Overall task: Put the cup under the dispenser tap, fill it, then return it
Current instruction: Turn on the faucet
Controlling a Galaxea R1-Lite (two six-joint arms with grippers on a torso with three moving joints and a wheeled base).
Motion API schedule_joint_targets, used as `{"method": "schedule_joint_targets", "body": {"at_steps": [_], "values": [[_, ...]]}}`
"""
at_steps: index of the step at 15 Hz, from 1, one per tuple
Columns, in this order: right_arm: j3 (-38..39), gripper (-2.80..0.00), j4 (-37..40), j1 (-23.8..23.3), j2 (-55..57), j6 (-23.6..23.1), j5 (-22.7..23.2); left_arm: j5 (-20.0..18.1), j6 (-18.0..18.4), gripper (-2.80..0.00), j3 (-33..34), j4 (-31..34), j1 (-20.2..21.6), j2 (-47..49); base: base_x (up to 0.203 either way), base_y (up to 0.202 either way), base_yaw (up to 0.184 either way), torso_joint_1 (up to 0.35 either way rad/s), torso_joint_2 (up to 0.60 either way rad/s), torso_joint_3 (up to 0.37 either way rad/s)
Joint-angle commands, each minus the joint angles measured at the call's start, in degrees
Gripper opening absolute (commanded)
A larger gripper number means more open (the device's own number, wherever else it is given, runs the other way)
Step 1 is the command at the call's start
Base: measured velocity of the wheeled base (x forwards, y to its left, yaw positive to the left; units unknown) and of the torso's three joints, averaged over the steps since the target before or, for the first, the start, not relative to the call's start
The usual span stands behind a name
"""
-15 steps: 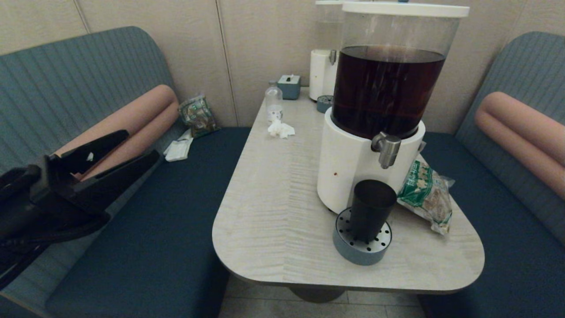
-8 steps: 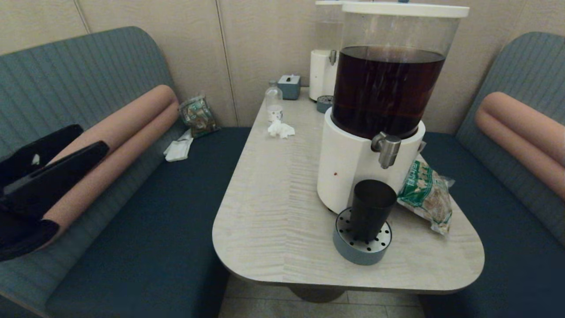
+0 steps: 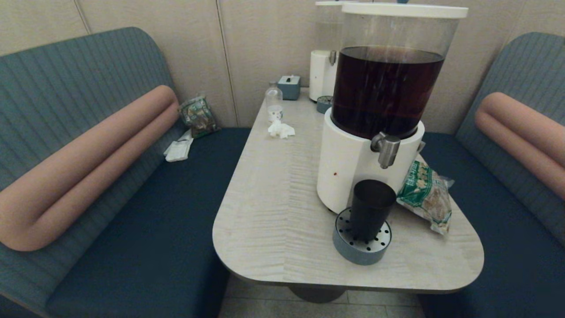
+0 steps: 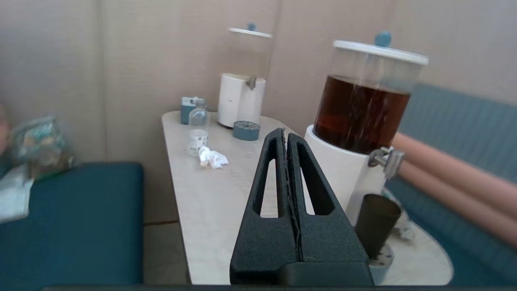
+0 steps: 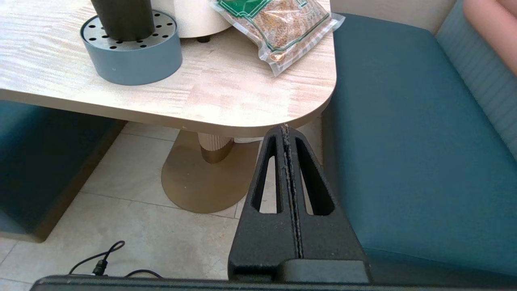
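Withdrawn since the earlier frames, the left gripper (image 4: pixel 287 139) no longer appeared in the head view, where it had crossed the bench at 9 o'clock; its own camera showed its fingers clenched together on nothing, held off the table's left side. The cup (image 3: pixel 371 210) stood upright on the perforated drip tray (image 3: pixel 362 251), just below the dispenser tap (image 3: pixel 387 150), evidently placed there so that liquid would fall into its mouth and spills would drain through the tray. Whether it held liquid could not be told. At 3 o'clock from the cup lay a green snack bag (image 3: pixel 426 194), touching the dispenser's white base (image 3: pixel 348 168). At 12 o'clock, far down the table (image 3: pixel 273 212), stood a clear bottle (image 3: pixel 273 101), a crumpled tissue (image 3: pixel 280 129) and a smaller white dispenser (image 3: pixel 321 79). The right gripper (image 5: pixel 286 135), likewise clenched and empty, was parked low beyond the table's near corner, over tiled floor (image 5: pixel 133 194). Upholstered benches (image 3: pixel 145 229) flanked the table.
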Motion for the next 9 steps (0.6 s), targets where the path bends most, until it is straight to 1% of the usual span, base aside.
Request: {"method": "schedule_joint_targets", "body": {"at_steps": [1, 3, 4, 5, 6, 7, 8, 9], "values": [[0.09, -2.80, 0.03, 0.01, -0.04, -0.05, 0.03, 1.16, -1.63, -2.80, -2.09, 9.80, -0.12, -12.71, 0.000, 0.000, 0.000, 0.000, 0.00, 0.000], [0.09, -2.80, 0.03, 0.01, -0.04, -0.05, 0.03, 2.12, -4.39, -2.80, -4.96, 18.66, -0.81, -17.88, 0.000, 0.000, 0.000, 0.000, 0.00, 0.000], [0.09, -2.80, 0.03, 0.01, -0.04, -0.05, 0.03, 2.88, -6.13, -2.80, -6.83, 20.83, -1.59, -18.86, 0.000, 0.000, 0.000, 0.000, 0.00, 0.000], [0.09, -2.80, 0.03, 0.01, -0.04, -0.05, 0.03, 3.90, -7.11, -2.80, -7.78, 22.07, -2.41, -19.45, 0.000, 0.000, 0.000, 0.000, 0.00, 0.000], [0.08, -2.80, 0.03, 0.01, -0.04, -0.05, 0.03, 5.36, -7.25, -2.80, -8.96, 23.33, -4.56, -19.96, 0.000, 0.000, 0.000, 0.000, 0.00, 0.000], [0.09, -2.80, 0.03, 0.01, -0.04, -0.05, 0.03, 8.16, -7.22, -2.80, -10.34, 25.62, -6.84, -20.98, 0.000, 0.000, 0.000, 0.000, 0.00, 0.000], [0.00, -2.80, 0.03, 0.01, -0.04, -0.05, 0.03, 9.32, -6.69, -2.80, -10.06, 27.04, -7.04, -22.22, 0.000, 0.000, 0.000, 0.000, 0.00, 0.000], [0.09, -2.80, 0.03, 0.01, -0.04, -0.05, 0.03, 9.54, -4.61, -2.80, -8.53, 27.29, -6.96, -23.33, 0.000, 0.000, 0.000, 0.000, 0.00, 0.000]]}}
